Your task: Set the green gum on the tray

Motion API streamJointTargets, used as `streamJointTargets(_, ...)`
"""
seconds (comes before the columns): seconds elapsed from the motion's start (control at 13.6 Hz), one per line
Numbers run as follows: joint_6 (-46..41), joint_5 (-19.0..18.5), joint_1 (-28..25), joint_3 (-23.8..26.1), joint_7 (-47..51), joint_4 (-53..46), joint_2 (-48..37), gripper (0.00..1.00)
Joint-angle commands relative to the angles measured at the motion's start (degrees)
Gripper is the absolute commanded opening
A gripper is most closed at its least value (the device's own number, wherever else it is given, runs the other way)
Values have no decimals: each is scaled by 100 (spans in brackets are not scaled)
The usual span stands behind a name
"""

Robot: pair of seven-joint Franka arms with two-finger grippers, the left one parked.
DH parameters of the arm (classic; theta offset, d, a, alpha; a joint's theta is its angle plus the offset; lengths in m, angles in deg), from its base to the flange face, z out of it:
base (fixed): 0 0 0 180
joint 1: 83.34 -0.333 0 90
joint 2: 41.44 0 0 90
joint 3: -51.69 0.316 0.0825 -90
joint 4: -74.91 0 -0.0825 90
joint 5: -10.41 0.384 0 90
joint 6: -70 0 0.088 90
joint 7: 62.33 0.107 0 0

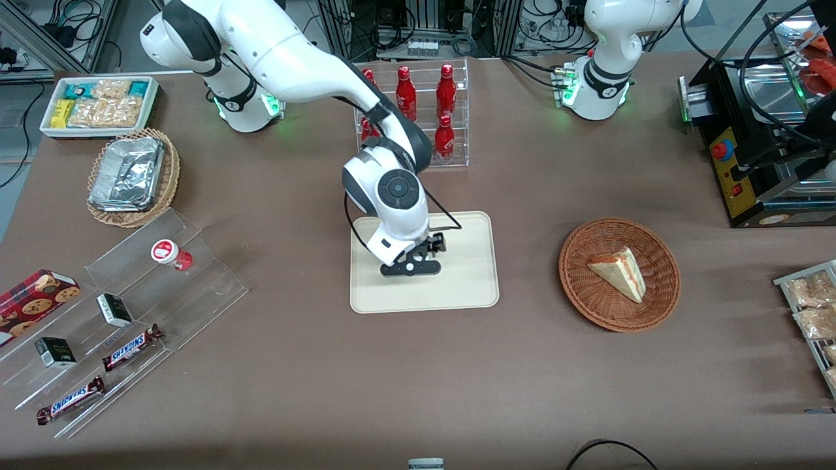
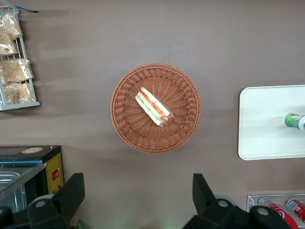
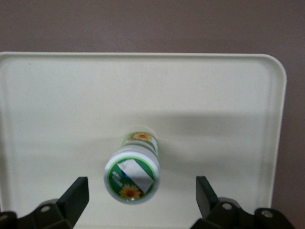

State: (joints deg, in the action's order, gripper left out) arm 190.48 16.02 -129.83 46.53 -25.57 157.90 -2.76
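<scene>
The green gum (image 3: 132, 177) stands upright on the cream tray (image 3: 214, 95), its white lid with the green-and-yellow mark facing up. My right gripper (image 3: 142, 187) hangs open directly above it, one dark finger on each side of the bottle, clear of its sides. In the front view the gripper (image 1: 411, 264) is over the tray (image 1: 470, 274) at the side toward the working arm's end, and it hides the gum. The left wrist view shows the gum (image 2: 295, 121) on the tray (image 2: 267, 124).
A round wicker basket (image 1: 659, 307) holding a sandwich sits beside the tray toward the parked arm's end. A clear rack of red cola bottles (image 1: 418, 111) stands farther from the camera. A red-marked gum bottle (image 1: 170, 253) and snacks lie on acrylic steps toward the working arm's end.
</scene>
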Motion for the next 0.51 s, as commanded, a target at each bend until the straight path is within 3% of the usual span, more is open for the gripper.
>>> streamJointTargets(0.0,-813,-24,244,-19,-719,-11,-474,100)
streamJointTargets(0.44,-2045,46,1000,-11,-1758,-11,-1213,100)
